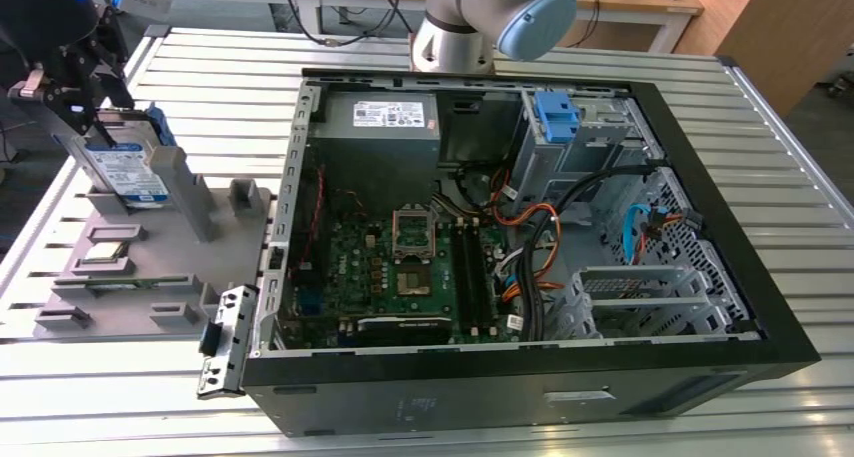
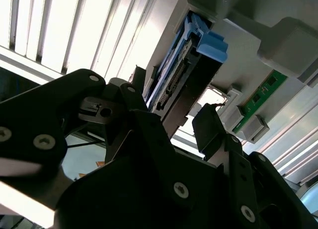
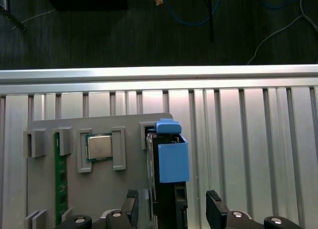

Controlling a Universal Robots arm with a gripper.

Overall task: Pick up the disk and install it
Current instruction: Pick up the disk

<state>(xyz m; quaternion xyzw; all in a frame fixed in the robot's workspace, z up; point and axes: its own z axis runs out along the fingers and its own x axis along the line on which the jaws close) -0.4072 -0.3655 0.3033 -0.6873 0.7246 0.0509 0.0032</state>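
The disk (image 1: pixel 127 167), a silver drive with a white-and-blue label in a blue carrier, stands on edge in a slot of the grey fixture plate (image 1: pixel 160 277) at the exterior view's left. My gripper (image 1: pixel 78 97) hangs just above and around its upper end. In both wrist views the black fingers (image 3: pixel 130 201) straddle the disk (image 3: pixel 172 162) with gaps on both sides, so the gripper (image 3: pixel 171 204) is open. From the second wrist view the disk's connector edge (image 2: pixel 174 85) lies between the two fingertips (image 2: pixel 208 122) of the gripper (image 2: pixel 171 107).
An open black computer case (image 1: pixel 747 277) takes up the middle and right, with motherboard (image 1: pixel 400 267), grey power supply (image 1: pixel 380 117) and a drive cage holding a blue bracket (image 1: pixel 554 112). The fixture plate also carries a processor (image 3: pixel 99 145) and a green memory stick (image 3: pixel 58 179). The arm's base (image 1: pixel 454 37) stands behind the case.
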